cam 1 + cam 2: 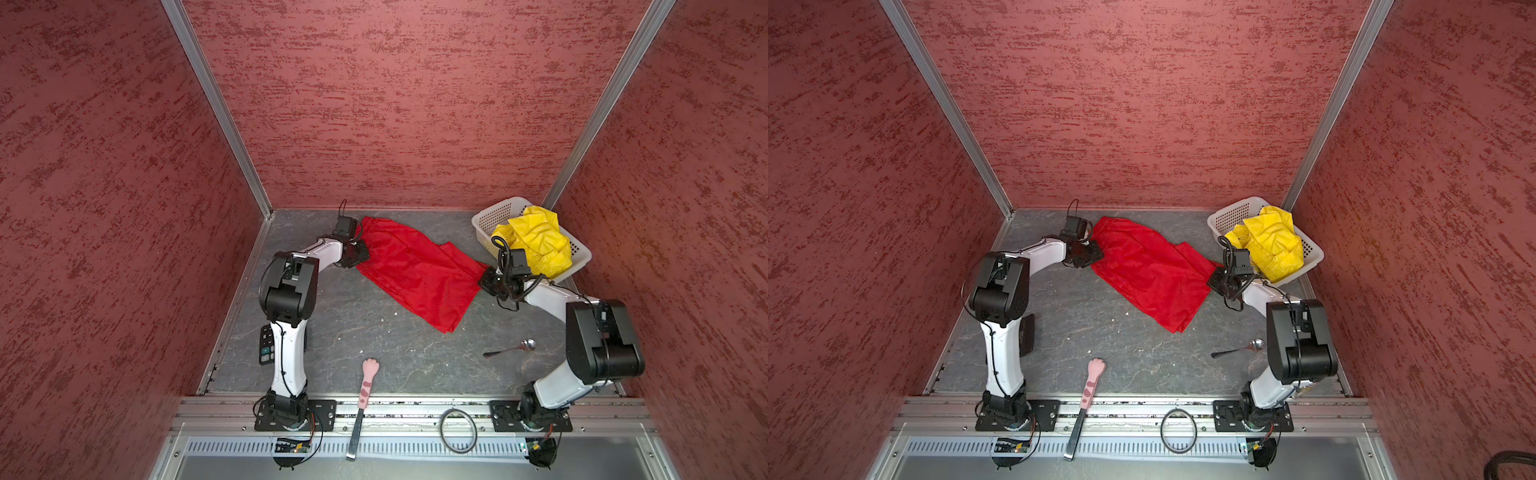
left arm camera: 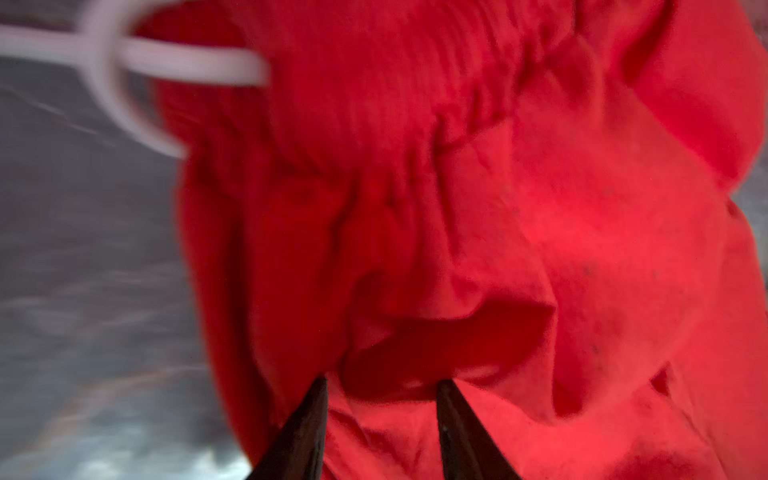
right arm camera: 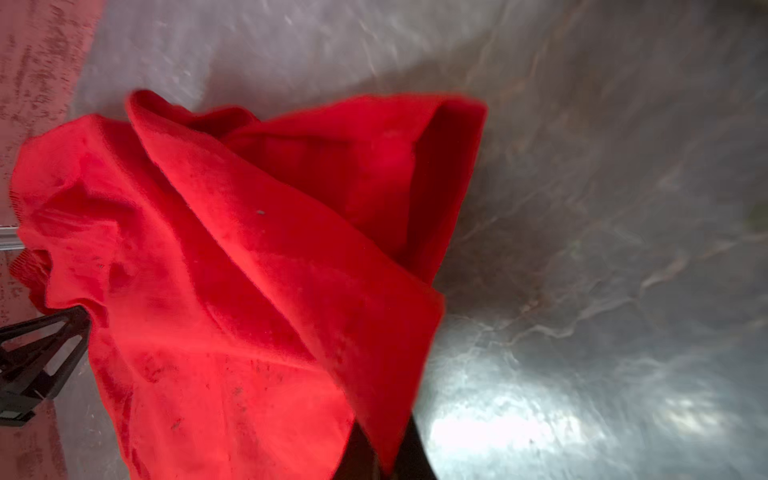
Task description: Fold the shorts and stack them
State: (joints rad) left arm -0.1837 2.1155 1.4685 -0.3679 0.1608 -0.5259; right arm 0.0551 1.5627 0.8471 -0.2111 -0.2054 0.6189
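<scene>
Red shorts [image 1: 415,270] lie spread on the table [image 1: 353,332] between the arms. Right gripper [image 3: 384,459] is clamped on a leg edge. Left gripper [image 2: 382,388] has its jaws apart, with a waistband fold at the tips.

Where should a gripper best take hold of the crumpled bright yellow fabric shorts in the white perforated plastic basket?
Probably the raised fold at the top of the bright yellow fabric shorts, coming straight down from above. The heap seems to stand higher than the rim of the white perforated plastic basket, and its walls close off the sides.
</scene>
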